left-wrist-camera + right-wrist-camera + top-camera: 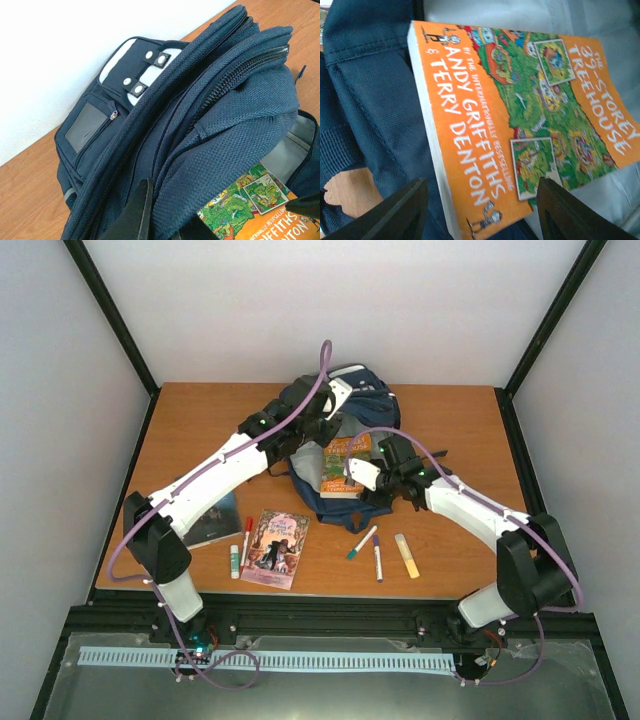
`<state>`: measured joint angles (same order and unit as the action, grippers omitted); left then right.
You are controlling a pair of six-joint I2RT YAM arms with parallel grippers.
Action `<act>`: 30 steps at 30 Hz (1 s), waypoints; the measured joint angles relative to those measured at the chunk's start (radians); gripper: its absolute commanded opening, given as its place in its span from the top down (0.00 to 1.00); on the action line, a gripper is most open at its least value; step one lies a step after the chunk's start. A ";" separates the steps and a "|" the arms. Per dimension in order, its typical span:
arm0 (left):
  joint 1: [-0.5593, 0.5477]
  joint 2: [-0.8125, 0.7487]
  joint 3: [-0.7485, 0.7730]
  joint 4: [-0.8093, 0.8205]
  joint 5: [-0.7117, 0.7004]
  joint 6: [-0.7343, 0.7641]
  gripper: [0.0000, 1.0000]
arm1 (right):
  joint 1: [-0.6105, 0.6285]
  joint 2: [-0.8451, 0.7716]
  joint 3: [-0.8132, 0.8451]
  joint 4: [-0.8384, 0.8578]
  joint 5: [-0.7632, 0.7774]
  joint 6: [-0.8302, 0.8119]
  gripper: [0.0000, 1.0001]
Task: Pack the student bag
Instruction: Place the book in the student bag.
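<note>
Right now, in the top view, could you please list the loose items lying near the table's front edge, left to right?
Dark book, glue stick, red-capped marker, pink book, teal-capped marker, blue-capped marker, yellow highlighter.

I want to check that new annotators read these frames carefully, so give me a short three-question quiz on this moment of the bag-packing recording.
1. True or false: the orange book lies flat on the bare table, apart from the student bag.
2. The left pincer is: A) wide open, B) shut on the bag's fabric, C) resting on the table.
3. What title is printed on the orange book?
Key: 1 false, it rests in the bag's open mouth; 2 B; 3 The 65-Storey Treehouse.
</note>
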<state>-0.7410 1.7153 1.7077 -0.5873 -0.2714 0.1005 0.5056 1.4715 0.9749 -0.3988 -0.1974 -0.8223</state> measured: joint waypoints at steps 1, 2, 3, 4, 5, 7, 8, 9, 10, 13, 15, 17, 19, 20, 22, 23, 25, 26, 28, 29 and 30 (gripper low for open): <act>0.000 0.000 0.000 -0.001 0.000 0.000 0.99 | 0.007 0.005 -0.002 0.005 0.003 -0.010 0.42; 0.000 0.000 0.000 -0.002 0.002 0.000 0.99 | 0.012 0.013 -0.002 0.010 0.003 -0.017 0.42; 0.000 0.000 0.000 -0.004 0.003 0.000 0.99 | 0.016 0.023 -0.002 0.015 0.003 -0.025 0.43; 0.000 0.000 0.000 -0.005 0.003 0.000 0.99 | 0.019 0.037 -0.002 0.021 0.003 -0.031 0.44; 0.000 0.000 0.000 -0.005 0.004 0.000 0.99 | 0.021 0.048 -0.002 0.025 0.003 -0.035 0.46; 0.000 0.000 0.000 -0.005 0.006 0.000 0.99 | 0.022 0.071 -0.002 0.038 0.008 -0.039 0.49; 0.000 0.000 0.000 -0.005 0.007 0.000 0.99 | 0.022 0.085 -0.002 0.050 0.014 -0.037 0.50; 0.000 0.000 0.000 -0.005 0.008 0.000 0.99 | 0.022 0.095 -0.002 0.058 0.020 -0.038 0.52; 0.000 0.000 0.000 -0.005 0.008 0.000 0.99 | 0.023 0.106 -0.001 0.068 0.031 -0.036 0.54; 0.000 0.000 -0.001 -0.006 0.011 0.000 0.99 | 0.025 0.137 0.000 0.118 0.073 -0.031 0.56; 0.000 0.000 -0.003 -0.006 0.014 0.000 0.99 | 0.026 0.156 0.000 0.167 0.113 -0.032 0.57; 0.000 0.000 -0.003 -0.007 0.019 0.000 0.99 | 0.026 0.179 0.003 0.210 0.148 -0.038 0.57; 0.000 0.000 -0.003 -0.008 0.026 0.000 0.99 | 0.026 0.209 0.014 0.246 0.179 -0.053 0.58; 0.000 0.000 -0.003 -0.010 0.030 0.000 0.99 | 0.026 0.230 0.024 0.267 0.197 -0.062 0.58; 0.000 0.000 -0.003 -0.013 0.034 0.000 0.99 | 0.026 0.271 0.050 0.298 0.224 -0.079 0.58; 0.000 0.000 -0.003 -0.013 0.037 0.000 0.99 | 0.027 0.293 0.064 0.312 0.236 -0.087 0.59; 0.000 0.000 -0.004 -0.014 0.037 0.000 0.99 | 0.029 0.333 0.094 0.347 0.259 -0.102 0.59; 0.000 0.000 -0.004 -0.015 0.038 0.000 0.99 | 0.030 0.349 0.107 0.363 0.270 -0.109 0.59; 0.001 0.000 -0.004 -0.016 0.037 0.000 0.99 | 0.031 0.378 0.127 0.396 0.290 -0.124 0.61; 0.002 0.000 -0.004 -0.016 0.037 0.000 0.99 | 0.031 0.393 0.138 0.415 0.302 -0.134 0.63; 0.005 0.000 -0.005 -0.017 0.036 0.000 0.99 | 0.031 0.403 0.144 0.430 0.313 -0.143 0.66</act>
<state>-0.7364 1.7153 1.7031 -0.6041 -0.2352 0.1001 0.5365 1.8748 1.1187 0.0315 0.1158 -0.9657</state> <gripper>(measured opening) 0.041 0.395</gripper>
